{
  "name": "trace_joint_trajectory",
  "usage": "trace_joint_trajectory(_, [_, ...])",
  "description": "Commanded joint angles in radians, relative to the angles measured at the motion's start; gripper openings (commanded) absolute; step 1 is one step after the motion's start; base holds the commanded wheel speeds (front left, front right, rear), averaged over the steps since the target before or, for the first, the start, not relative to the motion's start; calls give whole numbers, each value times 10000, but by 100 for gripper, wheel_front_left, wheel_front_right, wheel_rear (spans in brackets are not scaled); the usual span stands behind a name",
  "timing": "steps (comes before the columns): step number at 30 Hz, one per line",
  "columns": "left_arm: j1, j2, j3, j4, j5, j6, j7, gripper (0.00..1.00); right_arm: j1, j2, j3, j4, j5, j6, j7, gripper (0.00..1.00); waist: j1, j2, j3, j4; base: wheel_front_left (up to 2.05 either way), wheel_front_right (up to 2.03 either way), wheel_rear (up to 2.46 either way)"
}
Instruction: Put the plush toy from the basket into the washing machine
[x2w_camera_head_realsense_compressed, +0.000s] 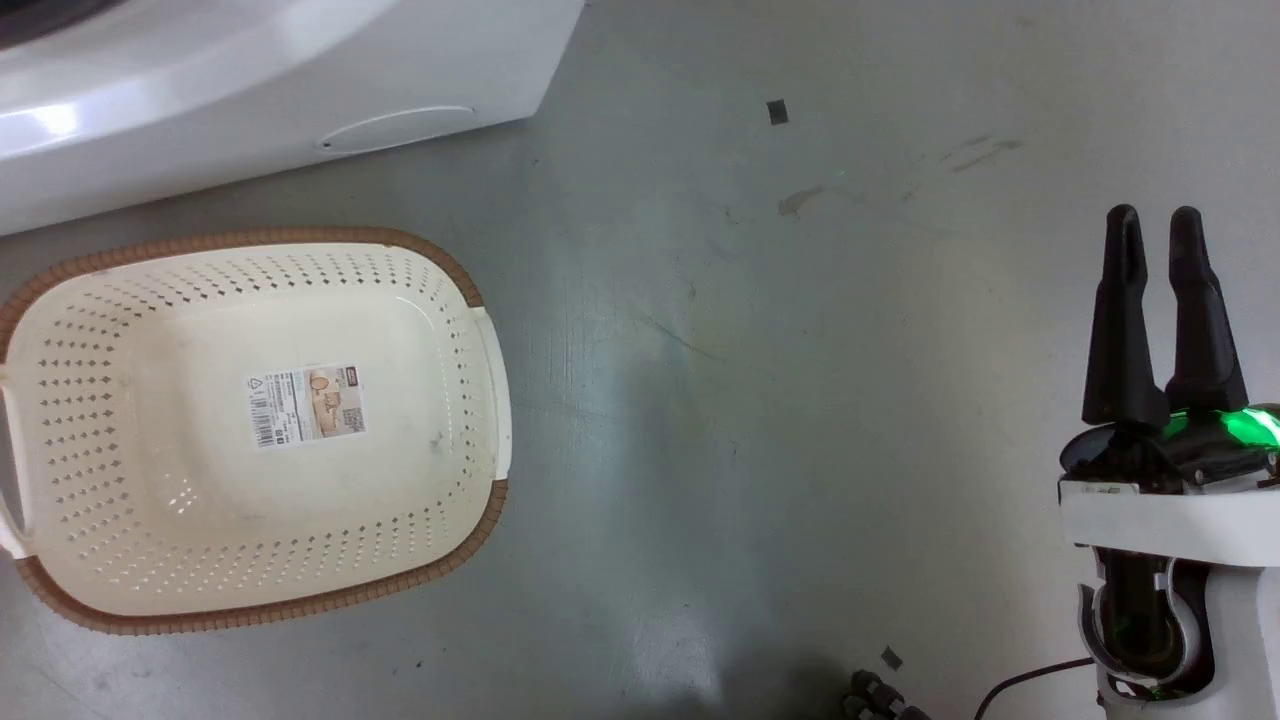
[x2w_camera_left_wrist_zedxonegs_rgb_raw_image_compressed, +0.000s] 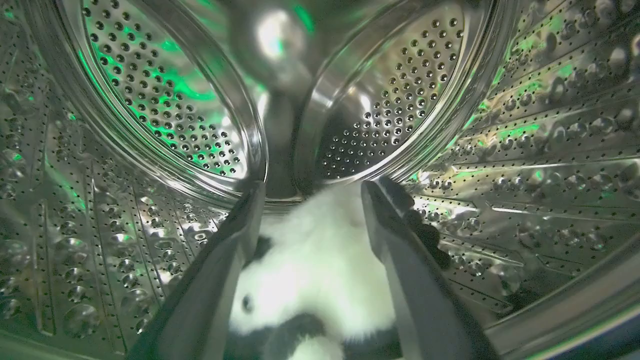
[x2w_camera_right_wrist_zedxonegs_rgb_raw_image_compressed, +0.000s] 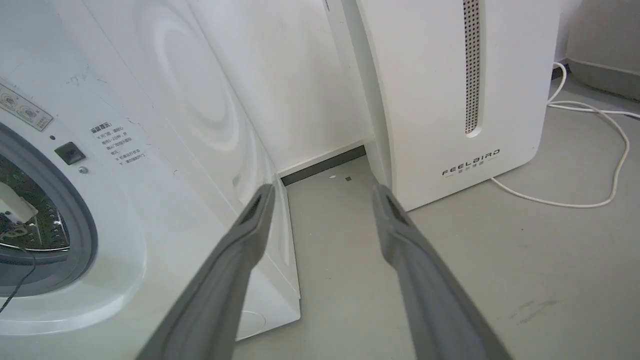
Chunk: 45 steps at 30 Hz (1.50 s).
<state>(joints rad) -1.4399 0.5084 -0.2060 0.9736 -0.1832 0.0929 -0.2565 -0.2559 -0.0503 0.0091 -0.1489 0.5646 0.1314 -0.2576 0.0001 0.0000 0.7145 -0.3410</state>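
Note:
The plush toy (x2w_camera_left_wrist_zedxonegs_rgb_raw_image_compressed: 315, 270), fluffy white with black patches, lies low inside the washing machine's steel drum (x2w_camera_left_wrist_zedxonegs_rgb_raw_image_compressed: 525, 150). My left gripper (x2w_camera_left_wrist_zedxonegs_rgb_raw_image_compressed: 310, 192) is inside the drum, open, its two fingers standing apart on either side of the toy. The basket (x2w_camera_head_realsense_compressed: 300, 238), cream with a brown rim, sits on the floor with nothing in it, and the sticker (x2w_camera_head_realsense_compressed: 305, 405) on its bottom shows. The washing machine (x2w_camera_head_realsense_compressed: 250, 90) stands just behind the basket; its grey gasket (x2w_camera_right_wrist_zedxonegs_rgb_raw_image_compressed: 85, 220) shows in the right wrist view. My right gripper (x2w_camera_head_realsense_compressed: 1153, 215) hangs open over bare floor at the right, holding nothing.
A white FEELBIRD appliance (x2w_camera_right_wrist_zedxonegs_rgb_raw_image_compressed: 450, 100) stands to the right of the washer, with a white cable (x2w_camera_right_wrist_zedxonegs_rgb_raw_image_compressed: 600, 150) trailing on the grey floor. A narrow gap separates the two machines. A dark cable (x2w_camera_head_realsense_compressed: 1030, 685) lies near my base.

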Motion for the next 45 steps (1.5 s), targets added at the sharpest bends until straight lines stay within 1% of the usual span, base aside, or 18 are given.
trace_joint_trajectory(1, [106, -27, 19, 39, 40, 32, -53, 100, -119, 1, 49, 11, -30, -7, -42, 100, -1, 0, -115, 58, 0, 0, 0])
trace_joint_trajectory(7, [908, -349, 269, 34, -271, 29, -53, 100, -99, 1, 149, -59, -541, -7, -42, 100, -1, 0, -620, 263, 0, 0, 0])
trace_joint_trajectory(12, [1846, -665, 519, -382, -442, 108, -53, 100, 7, 1, -45, 3, -737, -7, -42, 100, -1, 0, -1142, 541, 0, 0, 0])
trace_joint_trajectory(16, [2759, -1024, 679, -935, -472, 232, -53, 100, 185, 1, -171, 48, -998, -7, -42, 100, -1, 0, -1666, 836, 0, 0, 0])
trace_joint_trajectory(22, [4321, -1565, 751, -2145, -198, 525, -53, 100, 564, 1, -241, 136, -1539, -7, -42, 100, -1, 0, -2533, 1321, 0, 0, 0])
trace_joint_trajectory(26, [5602, -1866, 911, -3316, 70, 892, -53, 100, 881, 1, -299, 233, -2064, -7, -42, 100, -1, 0, -3187, 1643, 0, 0, 0])
trace_joint_trajectory(28, [6304, -1964, 962, -3888, 231, 1034, -53, 100, 1027, 1, -138, 206, -2515, -7, -42, 100, -1, 0, -3480, 1765, 0, 0, 0])
trace_joint_trajectory(31, [7376, -2123, 1145, -4817, 383, 1259, -53, 100, 1266, 1, -58, 196, -2833, -7, -42, 100, -1, 0, -3918, 1969, 0, 0, 0])
trace_joint_trajectory(32, [7376, -2123, 1145, -4817, 383, 1259, -53, 100, 1266, 1, -58, 196, -2833, -7, -42, 100, -1, 0, -3918, 1969, 0, 0, 0])
trace_joint_trajectory(37, [9208, -2371, 1209, -6148, 690, 1331, -53, 100, 1746, 1, -164, 306, -3223, -7, -42, 100, -1, 0, -4702, 2314, 0, 0, 0])
trace_joint_trajectory(45, [11545, -2907, 1508, -7632, 787, 1124, -53, 100, 2393, 1, -364, 569, -3612, -7, -42, 100, -1, 0, -5544, 2844, 0, 0, 0])
